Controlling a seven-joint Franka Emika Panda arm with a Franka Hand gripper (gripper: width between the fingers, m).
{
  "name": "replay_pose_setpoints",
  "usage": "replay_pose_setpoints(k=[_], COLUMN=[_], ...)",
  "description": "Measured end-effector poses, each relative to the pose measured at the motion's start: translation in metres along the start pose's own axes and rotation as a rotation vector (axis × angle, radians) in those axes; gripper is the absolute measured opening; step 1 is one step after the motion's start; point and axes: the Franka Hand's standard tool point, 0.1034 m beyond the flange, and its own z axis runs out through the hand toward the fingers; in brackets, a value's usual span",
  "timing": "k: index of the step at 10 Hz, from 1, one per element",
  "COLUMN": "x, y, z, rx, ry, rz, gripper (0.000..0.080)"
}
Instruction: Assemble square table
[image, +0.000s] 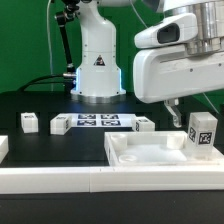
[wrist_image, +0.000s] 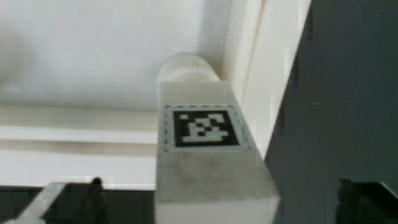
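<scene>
Where the claw (wrist_image: 214, 203) gapes, a leg (wrist_image: 210, 100) stands.

black table (image: 60, 148), white slab (image: 140, 158), loose legs (image: 29, 122), marker board (image: 98, 122), border bar (image: 60, 182)

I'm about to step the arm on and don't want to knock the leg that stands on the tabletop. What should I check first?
1. Gripper open: ok, the jaws stand wide.
2. Gripper free of load: ok, there is a gap between each fingertip and the standing leg.
3. Standing leg upright at a corner of the tabletop: ok.
4. Standing leg fully seated in the tabletop: cannot tell, the joint is hidden.
5. Standing leg between the fingertips in the wrist view: ok.
6. Loose legs lying apart from the tabletop: ok.
</scene>
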Motion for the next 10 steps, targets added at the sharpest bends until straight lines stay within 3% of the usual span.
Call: replay_pose_setpoints(k=[3,4,8,10], x=[-0.011,-0.001,0.0,0.0], y=[-0.003,-0.002,0.0,0.0], z=[0.006,0.006,0.006,0.006], rx=[0.038,0.041,0.041,0.042], ry=[-0.246,-0.239,-0.237,-0.237], rz=[-0.001,-0.004,-0.006,-0.005], gripper=[0.0649,0.0649,0.0649,0.0378])
